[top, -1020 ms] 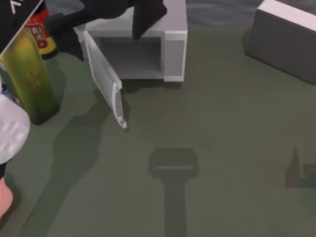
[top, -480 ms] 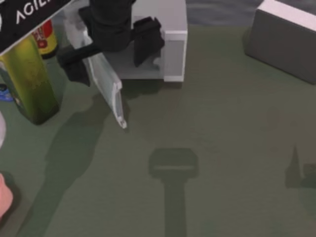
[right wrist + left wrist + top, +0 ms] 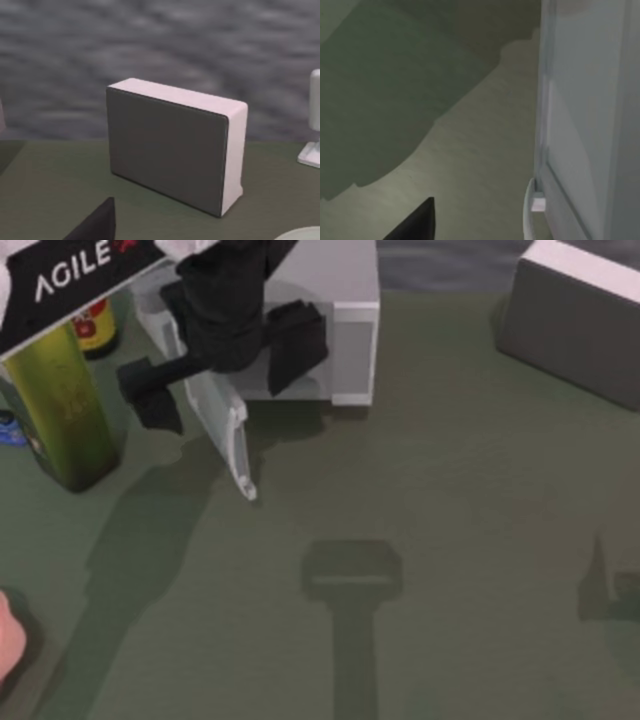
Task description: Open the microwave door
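Top view: door swung wide, left arm above it

Microwave against the table's far edge, left of centre. Microwave door hinged out toward the near-left, cavity exposed. Left gripper spread, straddling the door's upper edge without pinching, likely placed to push it wider. Right gripper outside the top view, facing the grey-and-white box.
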{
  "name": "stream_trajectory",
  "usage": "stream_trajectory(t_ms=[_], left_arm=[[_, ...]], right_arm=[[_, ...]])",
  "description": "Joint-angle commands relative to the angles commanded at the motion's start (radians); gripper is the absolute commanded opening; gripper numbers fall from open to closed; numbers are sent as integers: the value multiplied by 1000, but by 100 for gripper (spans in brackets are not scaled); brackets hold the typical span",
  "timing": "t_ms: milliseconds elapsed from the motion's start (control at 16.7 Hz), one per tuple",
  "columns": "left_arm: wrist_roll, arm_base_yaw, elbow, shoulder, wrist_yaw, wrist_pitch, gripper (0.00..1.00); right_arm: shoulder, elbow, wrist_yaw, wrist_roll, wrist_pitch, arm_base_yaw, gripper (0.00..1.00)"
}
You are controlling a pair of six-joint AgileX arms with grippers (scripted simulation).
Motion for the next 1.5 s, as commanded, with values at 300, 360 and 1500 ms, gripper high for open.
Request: stream_trajectory(t_ms=[300,360,1500], left_arm=[[0,0,0,0,0,0,70],[0,0,0,0,0,0,62],[1,1,16,9,9,-15,0]], right_arm=[[0,0,0,0,0,0,100],[0,0,0,0,0,0,100],[0,0,0,0,0,0,100]])
